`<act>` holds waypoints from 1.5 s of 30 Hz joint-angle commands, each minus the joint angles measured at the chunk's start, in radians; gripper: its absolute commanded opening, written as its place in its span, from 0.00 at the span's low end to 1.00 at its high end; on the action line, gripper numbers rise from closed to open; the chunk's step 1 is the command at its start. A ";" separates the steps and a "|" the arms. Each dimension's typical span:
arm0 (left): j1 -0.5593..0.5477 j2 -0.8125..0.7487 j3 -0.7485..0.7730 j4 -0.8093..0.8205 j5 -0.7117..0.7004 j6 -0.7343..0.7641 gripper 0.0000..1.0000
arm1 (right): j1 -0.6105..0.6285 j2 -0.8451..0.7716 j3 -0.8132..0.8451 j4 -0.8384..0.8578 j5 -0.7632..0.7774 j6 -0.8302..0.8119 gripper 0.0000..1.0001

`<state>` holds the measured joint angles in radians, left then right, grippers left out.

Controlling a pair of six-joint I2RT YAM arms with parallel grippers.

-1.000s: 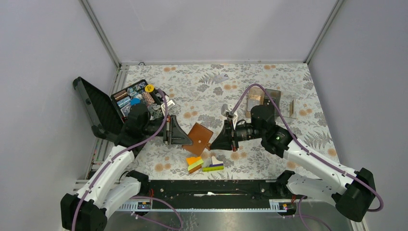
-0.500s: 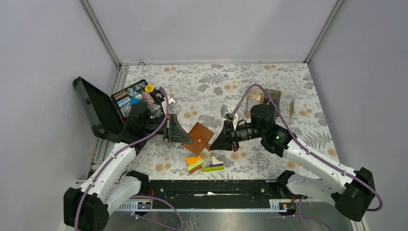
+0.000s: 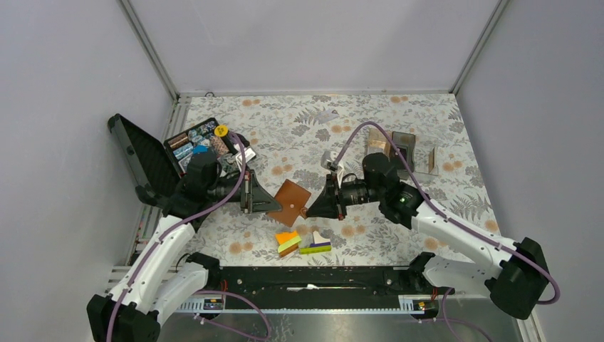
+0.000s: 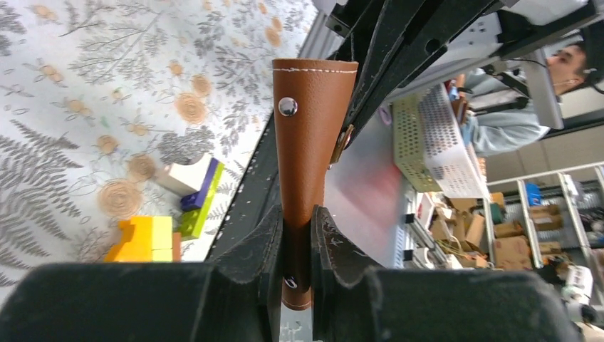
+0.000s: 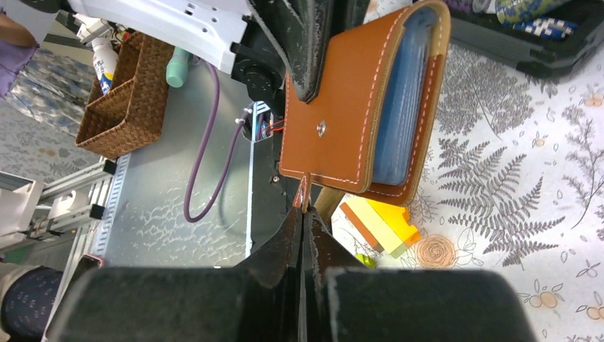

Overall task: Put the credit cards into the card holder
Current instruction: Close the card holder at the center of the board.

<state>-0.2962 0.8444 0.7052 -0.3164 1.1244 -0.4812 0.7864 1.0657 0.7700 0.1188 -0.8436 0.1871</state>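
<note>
- My left gripper (image 4: 298,222) is clamping one edge of the card holder (image 4: 313,128), its dark fingers pressing on both faces. Its wrist view is showing the leather only edge-on, and the holder's lowest part is showing between the fingers.
- My right gripper (image 5: 303,208) is pinching the thin snap tab (image 5: 305,187) that is sticking out of the holder's outer flap, jaws fully together. The fingers are hiding most of the tab.
- The two grippers are holding the card holder up off the table between them, roughly at the middle of the workspace in the top view (image 3: 290,199).
- The holder is looking like grained tan-brown leather with pale stitching and a round metal snap (image 5: 322,128). It is gaping slightly, and bluish thin layers (image 5: 399,92) are showing inside. I cannot tell whether they are cards or sleeves.
- Below it, chunky blocks (image 3: 300,244) in orange, yellow, green and purple are lying in a heap on the flower-and-fern printed cloth (image 3: 299,128). My right fingers are partly covering them in that wrist view.
- Farther off on my left, a black case (image 3: 151,165) is standing open, its contents too small to make out.
- At the far right, a clear box (image 3: 407,149) is sitting behind my right arm's cable.
</note>
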 commanded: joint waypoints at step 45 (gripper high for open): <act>-0.101 -0.015 0.045 -0.075 -0.163 0.199 0.00 | 0.083 0.194 0.162 -0.069 0.209 0.065 0.00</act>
<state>-0.3817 0.8330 0.7067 -0.4541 0.9237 -0.3023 0.8604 1.2911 0.8837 0.0353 -0.7002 0.2520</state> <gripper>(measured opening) 0.157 0.020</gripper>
